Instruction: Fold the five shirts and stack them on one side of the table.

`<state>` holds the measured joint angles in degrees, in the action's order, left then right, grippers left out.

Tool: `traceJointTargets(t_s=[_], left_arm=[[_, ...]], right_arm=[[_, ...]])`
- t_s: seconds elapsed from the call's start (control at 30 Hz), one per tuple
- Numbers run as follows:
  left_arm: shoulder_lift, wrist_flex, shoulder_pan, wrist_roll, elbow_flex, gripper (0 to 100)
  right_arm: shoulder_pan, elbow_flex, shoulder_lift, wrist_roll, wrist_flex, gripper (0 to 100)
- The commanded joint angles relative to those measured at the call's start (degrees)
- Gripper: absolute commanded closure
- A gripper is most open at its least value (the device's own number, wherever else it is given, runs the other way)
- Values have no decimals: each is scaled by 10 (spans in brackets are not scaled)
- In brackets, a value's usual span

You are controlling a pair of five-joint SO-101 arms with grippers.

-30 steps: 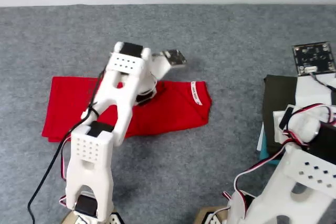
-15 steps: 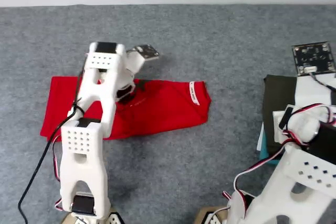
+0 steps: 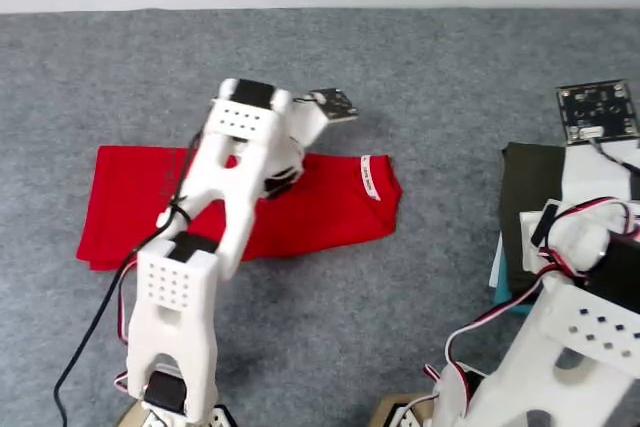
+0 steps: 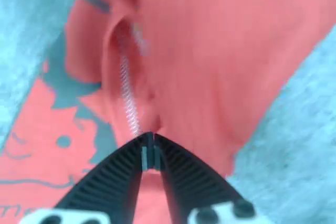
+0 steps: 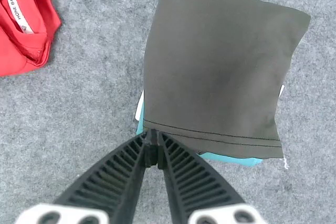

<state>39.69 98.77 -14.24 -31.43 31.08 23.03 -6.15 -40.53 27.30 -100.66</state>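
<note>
The left arm (image 3: 225,187) hides the middle of the red shirt (image 3: 330,209). The shirt lies flat on the grey bench (image 3: 450,77), left of centre. Its long axis runs side to side, with the collar toward the dark folded shirt (image 5: 220,66). The left gripper (image 4: 148,153) has its fingers closed over red cloth. The right gripper (image 5: 152,148) has its fingers closed high above the dark hem.

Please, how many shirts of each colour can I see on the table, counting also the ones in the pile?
red shirt: 1
dark brown shirt: 1
teal shirt: 1, only an edge under the brown one
white shirt: 1, only an edge, probably a shirt
Total: 4 in sight
</note>
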Motion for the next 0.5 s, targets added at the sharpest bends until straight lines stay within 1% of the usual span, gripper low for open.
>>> traceJointTargets(t_s=[0.0, 0.1, 0.3, 0.37, 0.47], left_arm=[[-42, 17, -30, 24, 1, 994], [-40, 13, -34, 32, -15, 994], [-43, -65, -31, 32, -149, 994], [-47, -66, -33, 40, -158, 994], [-68, -37, -33, 62, -122, 994]], right_arm=[[3, 3, -13, -4, -22, 990], [3, 3, -13, -4, -22, 990], [3, 3, -13, -4, -22, 990], [3, 3, -13, -4, -22, 990], [3, 3, -13, -4, -22, 990]])
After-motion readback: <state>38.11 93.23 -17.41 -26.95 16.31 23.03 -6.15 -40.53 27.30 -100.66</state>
